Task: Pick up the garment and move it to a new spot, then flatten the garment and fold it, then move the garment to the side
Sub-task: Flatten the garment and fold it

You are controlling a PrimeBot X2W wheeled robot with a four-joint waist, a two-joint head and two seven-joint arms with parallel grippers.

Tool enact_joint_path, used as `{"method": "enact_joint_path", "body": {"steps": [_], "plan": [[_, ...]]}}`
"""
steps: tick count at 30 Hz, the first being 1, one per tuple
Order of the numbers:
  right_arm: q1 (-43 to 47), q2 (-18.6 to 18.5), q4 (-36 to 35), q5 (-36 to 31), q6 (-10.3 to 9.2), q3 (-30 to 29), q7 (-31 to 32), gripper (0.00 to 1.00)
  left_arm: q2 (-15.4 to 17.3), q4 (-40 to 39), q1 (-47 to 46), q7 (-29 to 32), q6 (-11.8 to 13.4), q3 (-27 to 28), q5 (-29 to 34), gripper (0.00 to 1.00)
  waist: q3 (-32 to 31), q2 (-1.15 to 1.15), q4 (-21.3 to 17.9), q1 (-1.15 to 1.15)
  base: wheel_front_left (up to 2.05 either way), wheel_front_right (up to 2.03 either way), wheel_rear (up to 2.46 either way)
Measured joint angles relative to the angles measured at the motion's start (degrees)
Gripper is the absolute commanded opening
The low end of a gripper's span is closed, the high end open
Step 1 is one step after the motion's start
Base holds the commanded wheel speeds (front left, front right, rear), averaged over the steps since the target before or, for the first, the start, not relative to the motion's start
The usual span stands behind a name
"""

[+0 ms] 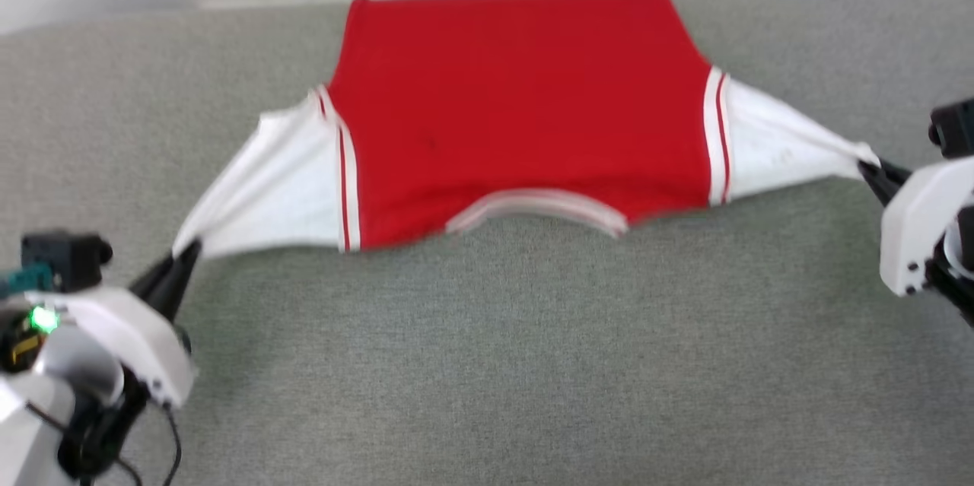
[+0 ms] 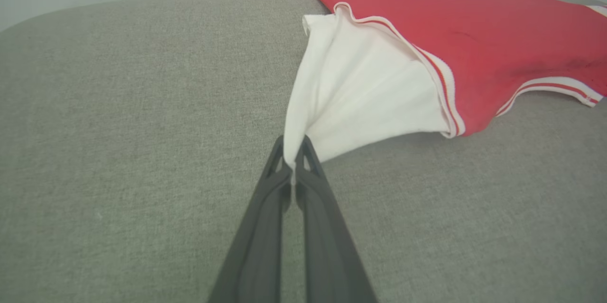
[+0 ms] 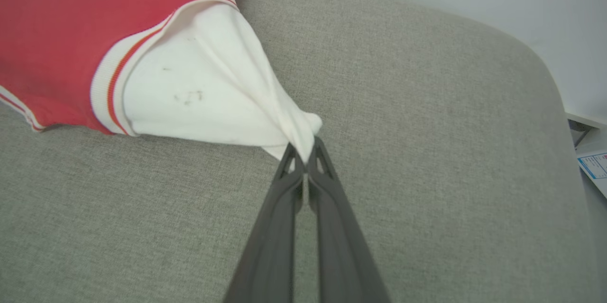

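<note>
**A:** How many garments are there?

**B:** 1. The garment (image 1: 525, 106) is a red jersey, spread with a plain red side up on the grey fabric surface (image 1: 487, 364). It lies toward the far edge, with its hem away from the robot and its collar (image 1: 540, 208) nearest the robot.

**A:** How many sleeves can you count?

**B:** 2, both white and short. The left sleeve (image 1: 266, 182) and the right sleeve (image 1: 776, 144) are each drawn out sideways into a creased point.

**A:** And the grippers?

**B:** 2 as well. The left gripper (image 1: 186, 252) is clenched on the tip of the left sleeve. In the left wrist view its 2 dark fingers press together with white cloth pinched between them. The right gripper (image 1: 867, 165) is clamped the same way on the tip of the right sleeve. The cloth bunches and twists just ahead of its fingertips.

**A:** So the jersey is held at 2 points?

**B:** Yes, 1 per sleeve, with the red body lying on the surface between them.

**A:** How many pieces of trim?

**B:** 2 straight trim bands (image 1: 719, 136) run where the sleeves meet the body, each white with 1 red line. There is also 1 curved band at the collar.

**A:** Anything else?

**B:** The right sleeve has a few small dark marks (image 3: 189, 96). 1 green light (image 1: 43, 319) glows on the left arm. 1 printed paper (image 3: 595, 165) lies beyond the edge of the surface.
</note>
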Motion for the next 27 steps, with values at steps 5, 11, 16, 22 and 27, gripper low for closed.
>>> {"method": "enact_joint_path", "body": {"steps": [5,11,16,22,27], "plan": [[6.34,-2.19,-3.36,2.11,0.01,-1.62,3.75,0.00,2.67,-4.10,8.56,2.34,1.26,0.21,-2.07,0.00,-3.65,0.00,-0.36,-0.01,0.00,0.00,0.00],[15.92,-5.16,-9.46,4.35,0.00,-2.47,9.76,0.00,4.83,-9.39,17.87,4.93,3.20,0.38,-4.47,0.00,-6.56,0.00,-1.16,-0.01,0.00,0.00,0.00],[23.42,-6.47,-14.28,6.49,0.00,-5.44,14.56,0.00,6.17,-12.85,25.10,6.51,4.76,0.43,-6.75,0.00,-8.67,0.00,-1.95,-0.01,0.00,0.00,0.00],[32.32,-6.79,-18.92,7.75,0.00,-10.54,19.72,0.00,7.37,-16.58,32.06,8.27,6.28,0.81,-9.69,0.00,-10.21,0.00,-3.04,-0.01,0.00,0.00,0.00],[36.74,-5.46,-21.47,7.22,-0.01,-13.15,22.18,0.00,7.15,-18.46,33.99,8.79,6.50,0.37,-10.61,0.00,-9.90,0.00,-3.49,-0.01,0.00,0.00,0.00]]}}
